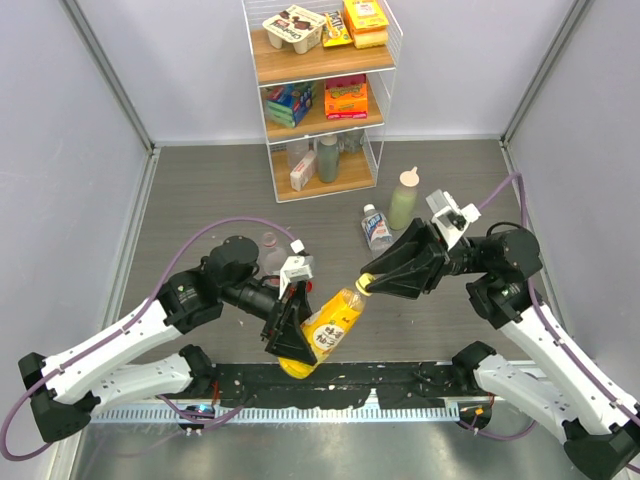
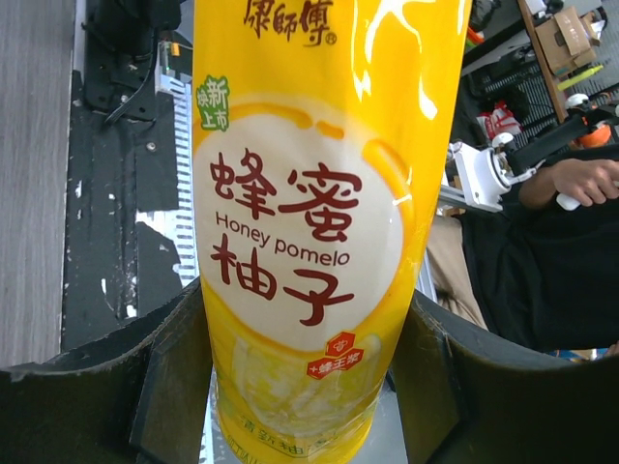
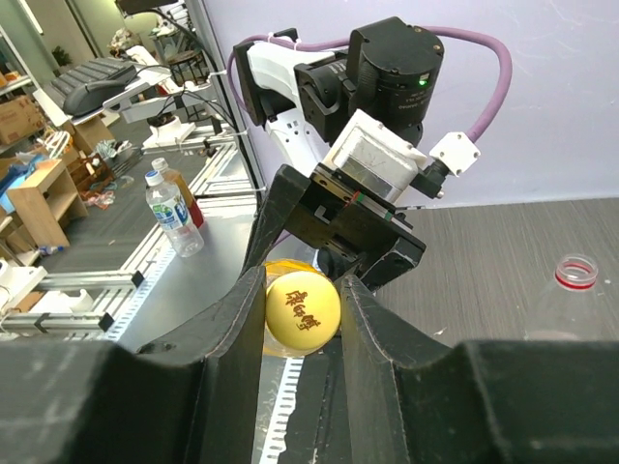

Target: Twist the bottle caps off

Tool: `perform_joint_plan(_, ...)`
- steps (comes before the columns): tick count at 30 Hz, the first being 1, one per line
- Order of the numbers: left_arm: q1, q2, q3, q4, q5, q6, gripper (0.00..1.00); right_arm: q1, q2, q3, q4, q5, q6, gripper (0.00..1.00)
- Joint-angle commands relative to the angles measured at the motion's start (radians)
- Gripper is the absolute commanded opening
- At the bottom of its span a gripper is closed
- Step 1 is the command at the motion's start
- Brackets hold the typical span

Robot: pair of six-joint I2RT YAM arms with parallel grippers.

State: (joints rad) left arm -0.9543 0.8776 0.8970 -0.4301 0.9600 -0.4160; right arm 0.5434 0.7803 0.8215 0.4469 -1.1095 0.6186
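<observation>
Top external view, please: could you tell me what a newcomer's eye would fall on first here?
The bright yellow-orange plastic juice bottle, held tilted at front centre, stands out first. The left gripper clamps its lower body, while the right gripper is shut on its small round yellow cap. At the back stands a white wire rack with wooden shelves of colourful packaged snacks.

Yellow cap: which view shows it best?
Right wrist: yellow cap face-on, centred in the shut right gripper. Top external shows it small, at the gripper's fingertips. Left wrist shows only the juice bottle label, no cap.
</observation>
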Motion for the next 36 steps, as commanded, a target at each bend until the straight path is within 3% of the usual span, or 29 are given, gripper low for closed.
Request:
perform_joint_plan(1,-0.009,-0.022,0.028,0.136,0.172,0.026,0.00,-0.005,-0.012,0.034,-0.033,0.007,-0.071,0.02)
perform_joint_plan(18,-0.009,-0.019,0.003,0.110,0.174,0.036,0.00,-0.006,-0.050,0.045,-0.049,0.065,-0.099,0.04)
perform_joint_plan(23,-0.009,-0.017,0.013,0.051,0.062,0.081,0.00,-0.005,-0.049,0.054,-0.089,0.128,-0.103,0.27)
perform_joint_plan(27,-0.009,-0.016,0.016,0.004,-0.013,0.124,0.00,-0.005,-0.036,0.061,-0.105,0.152,-0.095,0.64)
perform_joint_plan(33,-0.009,-0.017,0.008,-0.053,-0.138,0.161,0.00,-0.005,-0.019,0.070,-0.143,0.207,-0.089,0.88)
perform_joint_plan(36,-0.009,-0.028,-0.001,-0.078,-0.199,0.178,0.00,-0.005,-0.016,0.067,-0.152,0.238,-0.095,0.89)
